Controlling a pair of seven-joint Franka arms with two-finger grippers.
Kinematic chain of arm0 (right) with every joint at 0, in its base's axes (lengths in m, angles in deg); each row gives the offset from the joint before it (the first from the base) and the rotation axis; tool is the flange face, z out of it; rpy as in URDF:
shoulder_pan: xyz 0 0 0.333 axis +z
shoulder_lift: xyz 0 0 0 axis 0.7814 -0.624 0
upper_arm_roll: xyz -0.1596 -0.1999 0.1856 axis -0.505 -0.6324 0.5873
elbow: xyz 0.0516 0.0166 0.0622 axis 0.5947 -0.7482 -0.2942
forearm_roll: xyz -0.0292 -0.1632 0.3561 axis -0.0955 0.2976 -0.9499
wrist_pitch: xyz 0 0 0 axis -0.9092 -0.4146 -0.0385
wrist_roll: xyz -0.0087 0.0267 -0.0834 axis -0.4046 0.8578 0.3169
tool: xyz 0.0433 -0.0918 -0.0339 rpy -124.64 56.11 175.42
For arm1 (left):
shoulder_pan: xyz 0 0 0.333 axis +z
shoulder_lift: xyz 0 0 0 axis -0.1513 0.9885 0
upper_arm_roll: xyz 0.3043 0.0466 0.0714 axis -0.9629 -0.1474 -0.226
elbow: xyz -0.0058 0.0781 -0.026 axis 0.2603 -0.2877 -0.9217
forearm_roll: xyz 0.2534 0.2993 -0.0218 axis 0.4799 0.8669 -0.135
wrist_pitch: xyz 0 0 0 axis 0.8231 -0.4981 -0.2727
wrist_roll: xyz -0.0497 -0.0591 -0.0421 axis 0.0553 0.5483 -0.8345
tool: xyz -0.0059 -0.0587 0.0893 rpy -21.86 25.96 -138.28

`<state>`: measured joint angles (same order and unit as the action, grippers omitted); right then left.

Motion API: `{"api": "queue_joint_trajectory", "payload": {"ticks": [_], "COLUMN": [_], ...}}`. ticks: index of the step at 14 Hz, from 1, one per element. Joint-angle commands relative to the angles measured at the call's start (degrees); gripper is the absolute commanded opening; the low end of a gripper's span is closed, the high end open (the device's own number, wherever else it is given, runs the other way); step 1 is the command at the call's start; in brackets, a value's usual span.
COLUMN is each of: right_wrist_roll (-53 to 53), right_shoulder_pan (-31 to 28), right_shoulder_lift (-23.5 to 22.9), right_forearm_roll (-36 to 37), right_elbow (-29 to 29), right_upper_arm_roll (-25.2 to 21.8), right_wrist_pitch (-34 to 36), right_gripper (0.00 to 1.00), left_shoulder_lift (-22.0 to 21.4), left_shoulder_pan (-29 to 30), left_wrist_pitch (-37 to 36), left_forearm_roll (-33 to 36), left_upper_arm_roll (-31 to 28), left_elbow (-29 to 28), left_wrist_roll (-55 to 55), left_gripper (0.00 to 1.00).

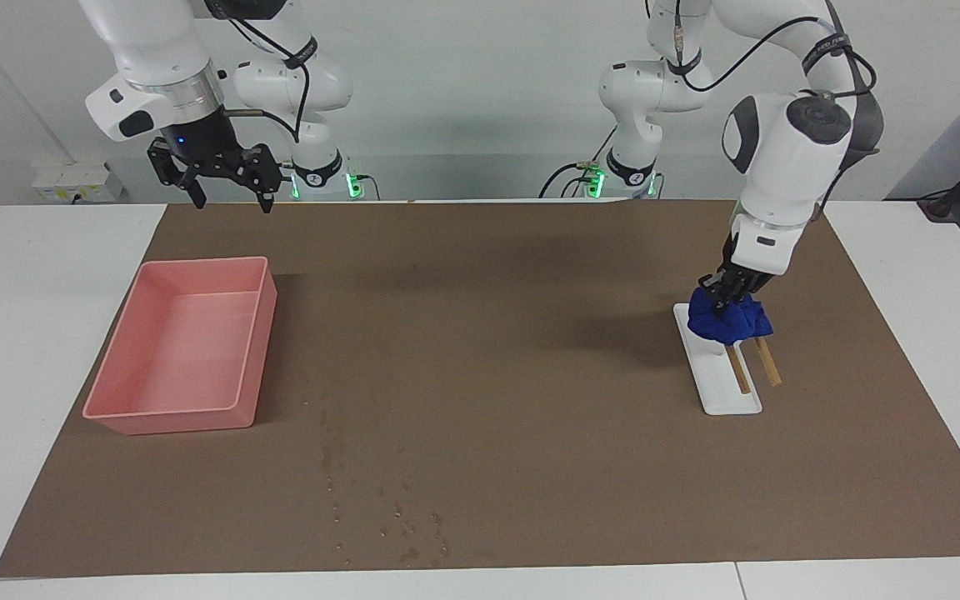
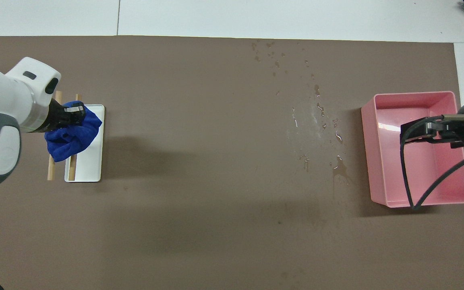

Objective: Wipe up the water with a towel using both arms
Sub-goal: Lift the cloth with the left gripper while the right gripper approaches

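Pink bin (image 1: 184, 350) lay under our waiting right gripper (image 1: 226, 196), fingers apart, water (image 1: 401, 517) speckled the mat (image 1: 488, 333) beside and farther out, and our left gripper (image 1: 728, 293) clamped the towel (image 1: 730, 321) above the tray (image 1: 726, 392).

Brown mat (image 1: 530, 333) on white table (image 1: 30, 333)

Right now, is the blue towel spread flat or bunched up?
Bunched up. The towel hangs as a crumpled lump above the white tray and two wooden sticks, with the left gripper holding it.
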<state>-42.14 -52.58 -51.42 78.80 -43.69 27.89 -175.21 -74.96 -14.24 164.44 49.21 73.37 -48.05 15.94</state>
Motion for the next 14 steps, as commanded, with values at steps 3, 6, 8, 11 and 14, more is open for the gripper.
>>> {"api": "queue_joint_trajectory", "payload": {"ticks": [3,6,8,11,14], "right_wrist_roll": [-5.3,-17.1,-24.4,-37.0,-52.2], "right_shoulder_pan": [0.2,2.2,3.6,6.2,9.9], "right_shoulder_lift": [1.1,0.9,0.4,-0.7,-2.0], "right_forearm_roll": [-0.1,-6.0,-9.4,-14.5,-18.9], "right_elbow": [-0.8,-1.0,-1.0,-0.8,-0.2], "right_upper_arm_roll": [0.9,1.1,1.1,1.1,1.1], "right_wrist_pitch": [0.1,-2.0,-4.7,-8.4,-13.2], "right_gripper": [1.00,1.00,1.00,1.00,1.00], "left_shoulder_lift": [-2.8,-3.8,-4.2,-4.2,-4.2], "left_shoulder_pan": [0.5,-0.4,-0.4,-2.1,-8.0], "left_wrist_pitch": [-4.9,-4.0,-2.2,4.8,14.3], "left_forearm_roll": [-20.5,-31.9,-37.7,-40.7,-42.2], "left_upper_arm_roll": [-0.4,1.0,4.0,8.3,8.6], "left_elbow": [5.7,5.4,4.9,3.7,1.7], "left_wrist_roll": [11.5,29.2,38.2,51.9,61.0], "left_gripper": [0.00,0.00,0.00,0.00,0.00]}}
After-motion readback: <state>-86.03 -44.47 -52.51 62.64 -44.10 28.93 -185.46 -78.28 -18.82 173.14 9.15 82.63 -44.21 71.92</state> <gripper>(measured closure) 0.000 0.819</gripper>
